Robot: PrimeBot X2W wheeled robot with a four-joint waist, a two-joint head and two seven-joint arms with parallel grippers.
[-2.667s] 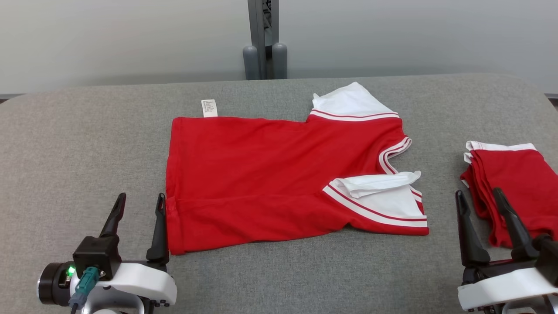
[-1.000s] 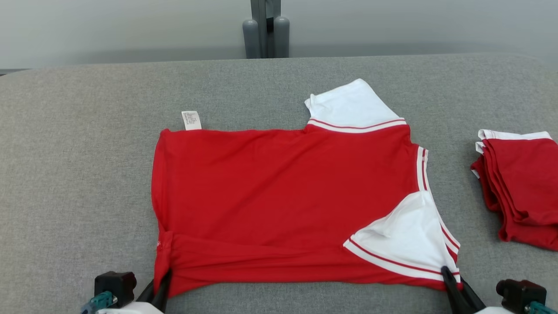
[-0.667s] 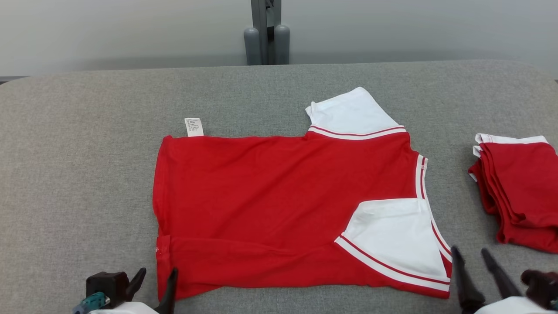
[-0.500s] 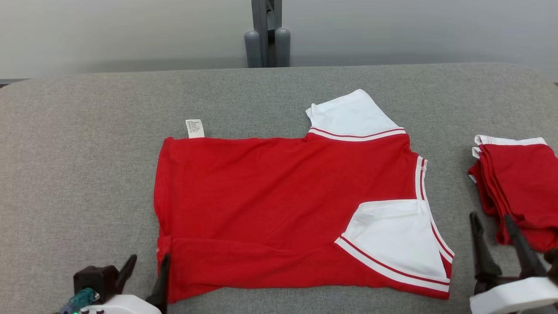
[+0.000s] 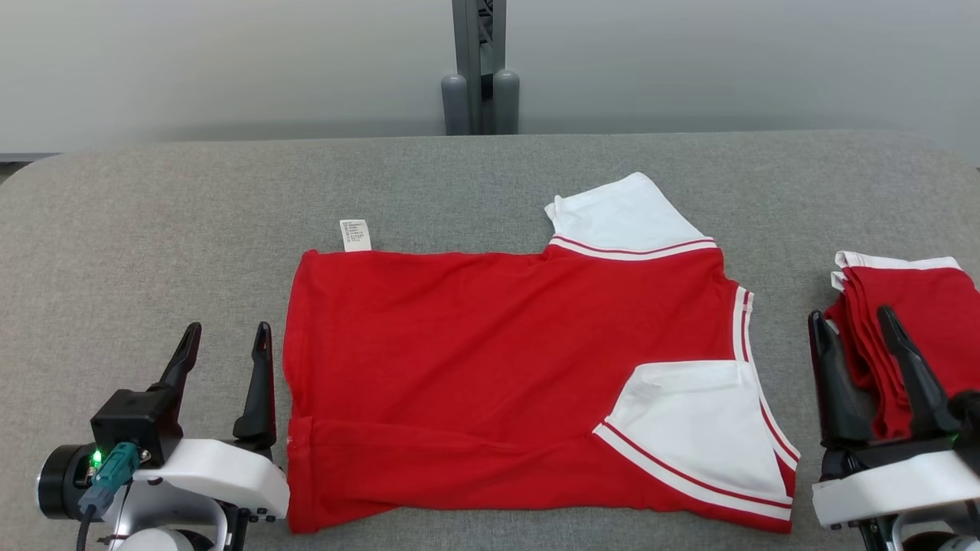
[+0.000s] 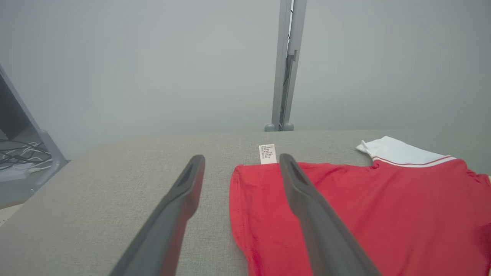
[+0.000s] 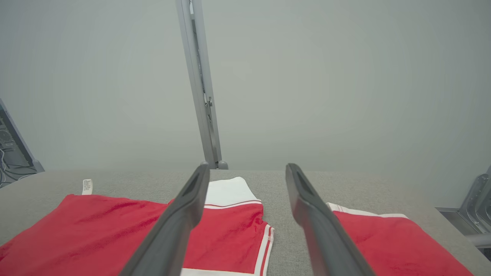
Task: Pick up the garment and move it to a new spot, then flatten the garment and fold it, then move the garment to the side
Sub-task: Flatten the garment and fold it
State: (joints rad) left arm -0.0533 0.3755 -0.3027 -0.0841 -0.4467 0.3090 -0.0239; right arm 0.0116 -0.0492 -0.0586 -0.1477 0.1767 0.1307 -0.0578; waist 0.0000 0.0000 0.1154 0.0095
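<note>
Red white-sleeved knit shirt (image 5: 490,367) flat on grey felt table (image 5: 153,229). Left gripper (image 5: 227,330) beside shirt's hem, spread, empty. Right gripper (image 5: 852,315) beside shirt's neckline, spread, empty.

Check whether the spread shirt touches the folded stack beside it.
Apart: the head view shows grey table between the shirt and the stack.

Lighting: bright, even, diffuse. Shadows: faint, soft, along shirt (image 5: 498,367) hem. Head view: sharp throughout. Wrist views: near fingers (image 6: 174,214) softly blurred, wall (image 7: 345,76) hazy, slight wide-angle stretch at edges.
</note>
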